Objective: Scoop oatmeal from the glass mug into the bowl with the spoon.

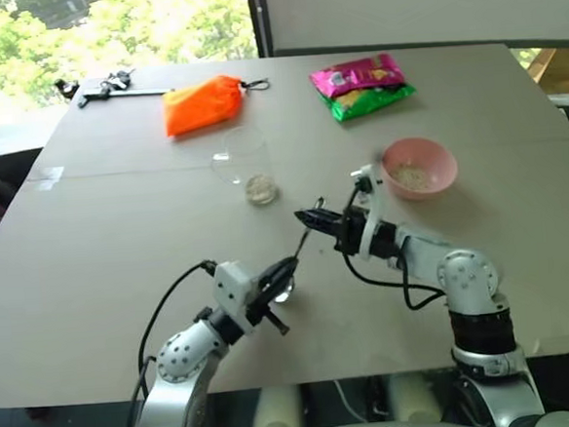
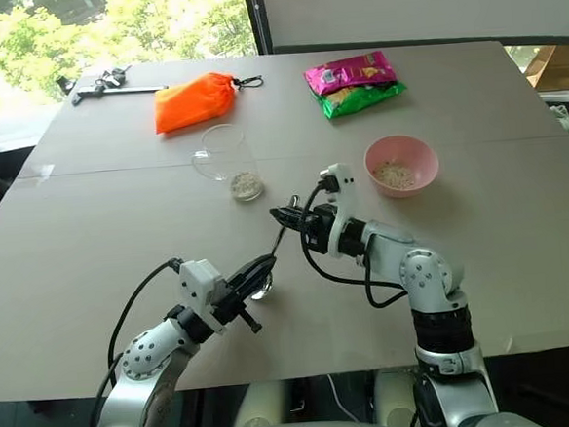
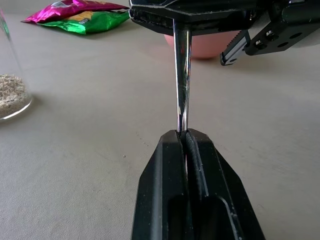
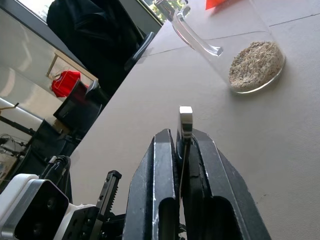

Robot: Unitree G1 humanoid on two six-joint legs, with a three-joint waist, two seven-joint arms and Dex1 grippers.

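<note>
Both claws, left [image 3: 183, 136] and right [image 4: 183, 136], apparently clamped on spoon [image 3: 182, 75].

No text, label, brand, number or sign can be read anywhere. The crinkled pink and green foil snack packets [image 1: 362, 87] lying on the grey table carry printed patches, but the print is too small and blurred to make out a single letter.
</note>
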